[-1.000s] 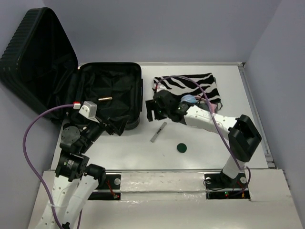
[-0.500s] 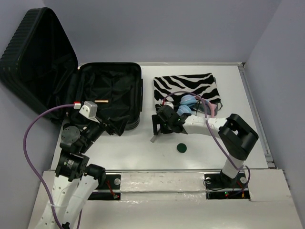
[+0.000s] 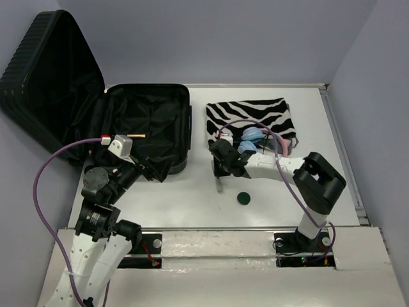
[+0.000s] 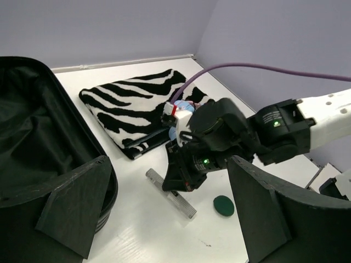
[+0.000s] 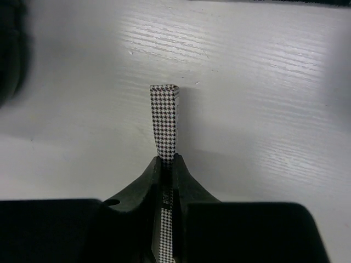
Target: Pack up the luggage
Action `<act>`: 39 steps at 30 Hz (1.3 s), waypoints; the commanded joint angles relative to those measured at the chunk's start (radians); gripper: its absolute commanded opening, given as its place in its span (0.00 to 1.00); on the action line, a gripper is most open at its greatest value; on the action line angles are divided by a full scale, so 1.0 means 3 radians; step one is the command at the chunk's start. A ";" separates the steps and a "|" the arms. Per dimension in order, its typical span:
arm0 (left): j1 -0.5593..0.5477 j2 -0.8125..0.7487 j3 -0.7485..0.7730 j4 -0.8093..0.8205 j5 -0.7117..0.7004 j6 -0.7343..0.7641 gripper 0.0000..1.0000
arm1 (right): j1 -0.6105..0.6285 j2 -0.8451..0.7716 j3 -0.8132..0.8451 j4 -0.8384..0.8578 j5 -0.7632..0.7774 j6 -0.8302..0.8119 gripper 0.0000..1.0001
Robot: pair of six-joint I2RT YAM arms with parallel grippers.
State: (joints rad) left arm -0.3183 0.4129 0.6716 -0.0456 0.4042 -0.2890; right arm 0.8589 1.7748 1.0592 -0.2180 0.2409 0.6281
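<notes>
The luggage (image 3: 150,121) lies open at the back left, its ribbed lid (image 3: 48,77) leaning up; its black lining (image 4: 33,131) also fills the left of the left wrist view. A small gold tube (image 3: 135,135) rests inside it. My right gripper (image 3: 220,173) is down on the table and shut on a slim houndstooth-patterned strip (image 5: 164,118). That strip (image 4: 186,204) lies flat and sticks out past the fingertips. My left gripper (image 4: 170,164) hovers open by the luggage's front corner, holding nothing.
A zebra-striped pouch (image 3: 249,115) lies at the back right, with blue and pink items (image 3: 254,137) at its near edge. A dark green disc (image 3: 243,198) sits on the white table just right of the strip. Walls stand close on both sides.
My right gripper came down from the pouch's edge to the strip and closed on it. The strip turned from slanted to nearly straight. The left arm stayed put.
</notes>
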 commanded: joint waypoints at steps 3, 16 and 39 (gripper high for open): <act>0.0013 0.0045 0.0047 0.0132 0.0090 0.0007 0.99 | 0.0021 -0.0399 0.0712 0.0164 -0.0333 -0.0421 0.07; 0.0028 -0.0042 0.0047 0.0157 0.0044 0.0027 0.99 | -0.0091 -0.0387 0.0683 0.0497 -0.0426 -0.0365 0.89; -0.0054 -0.0032 0.0062 0.0157 0.0018 0.0027 0.99 | -0.0250 -0.1411 -0.1265 -0.0695 -0.0271 0.0207 0.47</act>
State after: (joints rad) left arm -0.3321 0.4103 0.6716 -0.0425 0.4068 -0.2890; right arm 0.7795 1.3659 0.6800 -0.4747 0.2054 0.6781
